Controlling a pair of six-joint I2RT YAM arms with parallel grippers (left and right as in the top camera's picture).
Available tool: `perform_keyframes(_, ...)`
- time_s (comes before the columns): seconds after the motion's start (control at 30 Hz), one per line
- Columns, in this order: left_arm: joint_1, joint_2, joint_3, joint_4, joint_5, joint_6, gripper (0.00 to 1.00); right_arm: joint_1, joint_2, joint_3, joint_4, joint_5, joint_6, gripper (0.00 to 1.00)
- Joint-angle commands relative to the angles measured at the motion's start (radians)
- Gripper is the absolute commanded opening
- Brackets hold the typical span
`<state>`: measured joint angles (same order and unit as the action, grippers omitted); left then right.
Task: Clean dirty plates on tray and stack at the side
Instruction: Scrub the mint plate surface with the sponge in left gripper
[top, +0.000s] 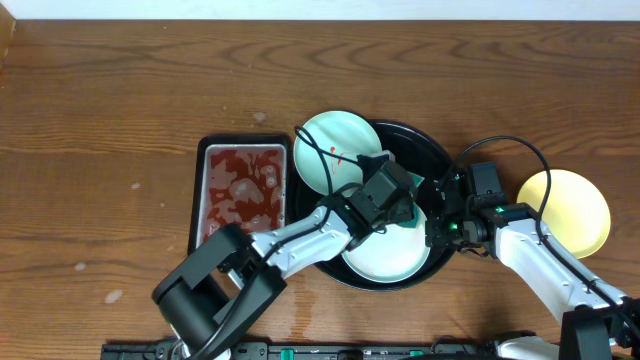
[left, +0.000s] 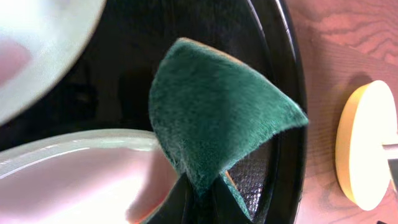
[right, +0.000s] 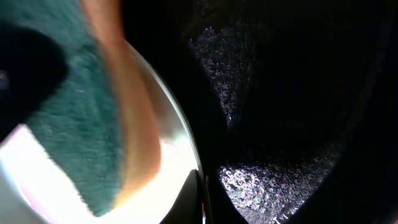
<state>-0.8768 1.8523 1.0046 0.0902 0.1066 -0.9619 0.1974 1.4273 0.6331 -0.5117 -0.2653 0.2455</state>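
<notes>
The black tray (top: 432, 152) holds two mint plates. One (top: 335, 148) with red smears leans on its back left rim. The other (top: 385, 258) lies at its front. My left gripper (top: 400, 205) is shut on a green sponge (left: 217, 118) and holds it over the front plate's back edge (left: 74, 168). My right gripper (top: 436, 228) is shut on that plate's right rim (right: 177, 140); its jaws (right: 202, 199) pinch the edge. The sponge also shows in the right wrist view (right: 68, 130). The yellow plate (top: 566, 212) lies on the wood table right of the tray.
A small rectangular metal tray (top: 243, 190) with red sauce stands just left of the black tray. The yellow plate (left: 367, 143) shows in the left wrist view beyond the black tray's rim (left: 289, 93). The left arm crosses over the tray's front; the right arm reaches in over its right rim.
</notes>
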Motion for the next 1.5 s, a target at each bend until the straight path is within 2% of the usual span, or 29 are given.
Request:
perform_keyframes(0.0, -0.018, 0.019, 0.001, -0.034, 0.038, -0.01, 0.08, 0.001, 0.006, -0.003, -0.004, 0.033, 0.008, 0.01)
perform_keyframes(0.17, -0.021, 0.02, 0.0, -0.182, 0.004, 0.077, 0.07, 0.001, 0.006, -0.003, -0.004, 0.033, 0.008, 0.01)
perform_keyframes(0.33, -0.021, 0.019, 0.0, -0.317, -0.026, 0.105, 0.07, 0.001, 0.006, -0.003, -0.005, 0.033, 0.008, 0.01)
perform_keyframes(0.47, -0.018, -0.014, 0.0, -0.402, -0.124, 0.171, 0.07, 0.001, 0.006, -0.003, -0.004, 0.033, 0.008, 0.01)
perform_keyframes(0.6, 0.0, -0.099, 0.0, -0.447, -0.226, 0.241, 0.07, 0.001, 0.006, -0.003, -0.005, 0.033, 0.008, 0.01)
perform_keyframes(0.77, 0.016, -0.201, 0.0, -0.448, -0.231, 0.274, 0.07, 0.001, 0.006, -0.003, -0.004, 0.033, 0.008, 0.01)
perform_keyframes(1.0, 0.011, -0.199, -0.012, -0.449, -0.133, 0.304, 0.07, 0.001, 0.006, -0.003, -0.004, 0.033, 0.008, 0.01)
perform_keyframes(1.3, -0.008, -0.123, -0.051, -0.443, -0.119, 0.312, 0.07, 0.001, 0.006, -0.003, -0.004, 0.033, 0.008, 0.01)
perform_keyframes(1.4, -0.01, -0.09, -0.051, -0.409, -0.025, 0.312, 0.07, 0.001, 0.006, -0.003, -0.004, 0.033, 0.008, 0.01)
perform_keyframes(1.47, -0.016, -0.073, -0.051, -0.364, 0.095, 0.315, 0.07, 0.001, 0.006, -0.003, -0.004, 0.033, 0.008, 0.01)
